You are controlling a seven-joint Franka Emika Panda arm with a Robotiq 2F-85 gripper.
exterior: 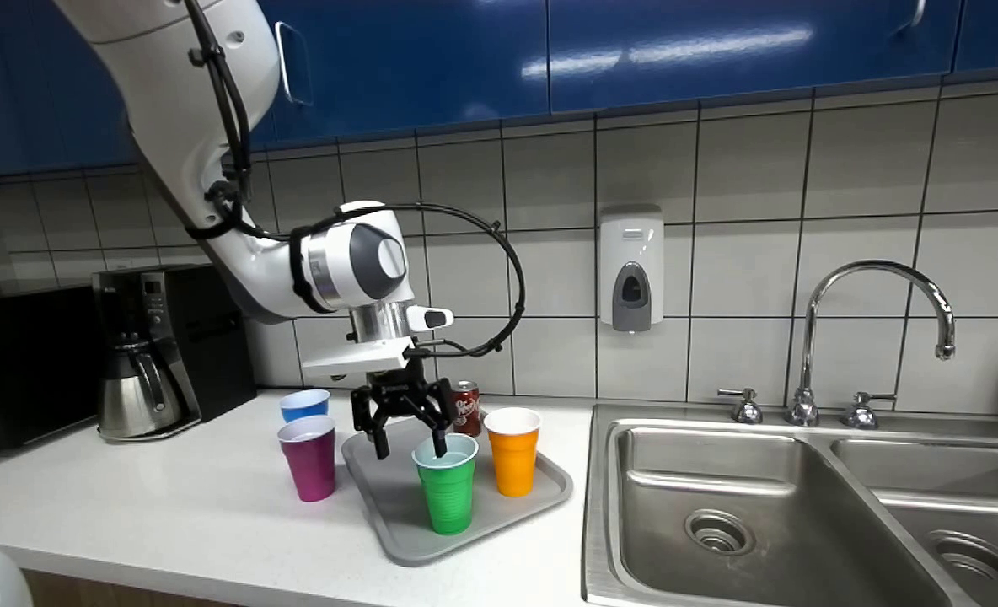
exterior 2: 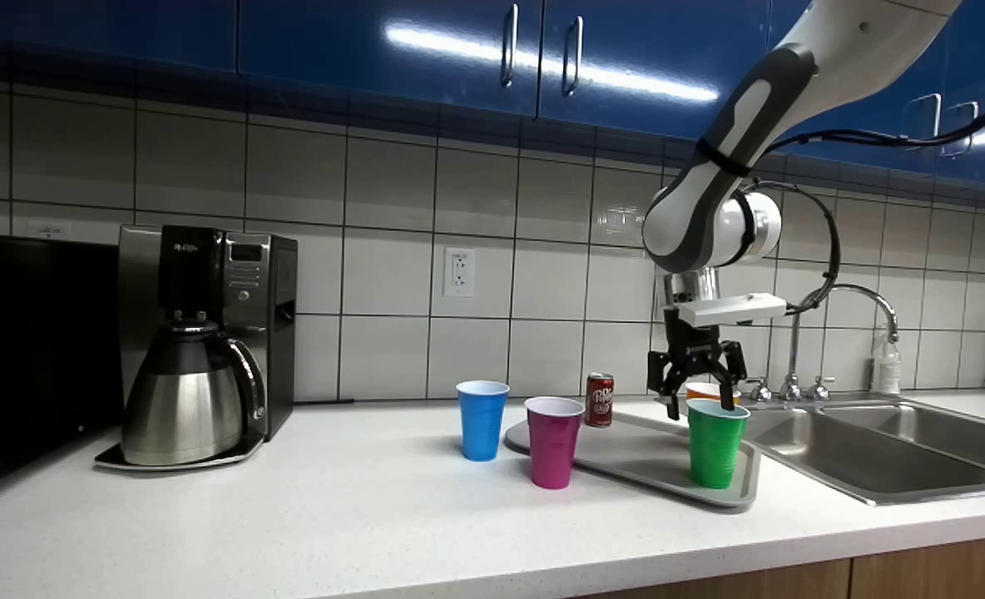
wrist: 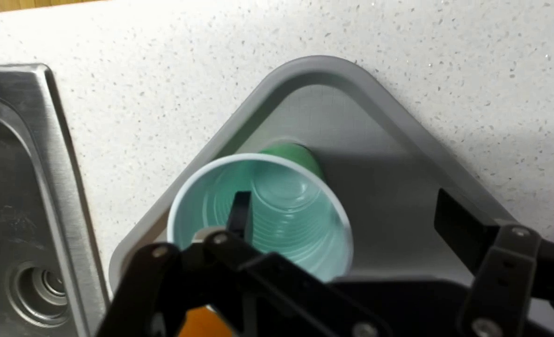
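Note:
My gripper (exterior: 410, 449) is open and holds nothing, pointing down over the grey tray (exterior: 398, 539). In the wrist view (wrist: 341, 199) one finger is over or inside the mouth of the green cup (wrist: 286, 210); the other is outside it, above the tray. Whether the finger touches the cup cannot be told. The green cup stands upright on the tray in both exterior views (exterior 2: 715, 449). An orange cup (exterior: 514, 455) and a red soda can (exterior: 466, 409) are also on the tray. A magenta cup (exterior: 308, 459) and a blue cup (exterior 2: 482, 420) stand on the counter beside it.
A steel double sink (exterior: 600, 506) with a faucet (exterior: 807, 337) lies beside the tray. A coffee maker (exterior 2: 201, 358) stands at the far end of the counter (exterior 2: 293, 532). A soap dispenser (exterior: 631, 270) hangs on the tiled wall. Blue cabinets (exterior 2: 393, 58) hang above.

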